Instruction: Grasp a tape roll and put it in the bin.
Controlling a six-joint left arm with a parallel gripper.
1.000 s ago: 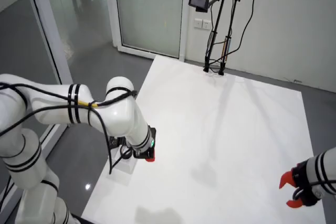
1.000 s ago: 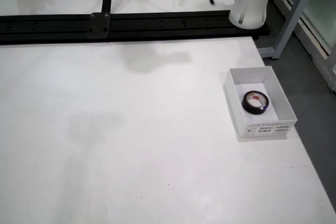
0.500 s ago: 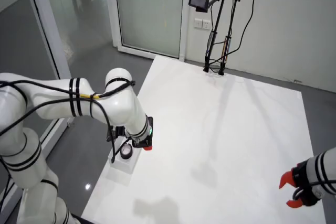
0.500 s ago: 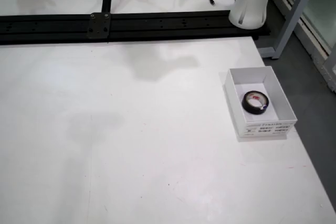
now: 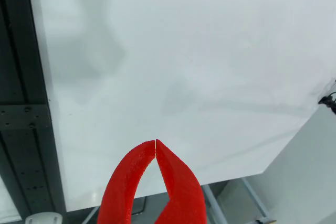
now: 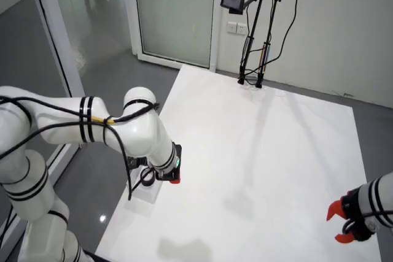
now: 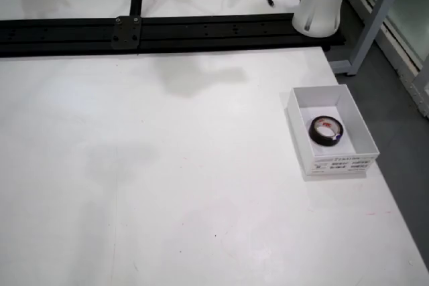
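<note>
1. Tape roll (image 7: 326, 130) lay flat inside the white bin (image 7: 299, 122) near the table's right edge, seen from above.
2. Red gripper (image 5: 156, 142) hung empty, tips pressed together, over bare table (image 5: 184, 51); bin unseen from its camera.

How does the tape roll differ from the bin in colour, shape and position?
The tape roll is black; the bin is white. The tape roll is a round ring; the bin is a rectangular open-top box. The tape roll lies flat inside the bin, while the bin rests on the white table near its right edge in the view from above. Both carry a label.
</note>
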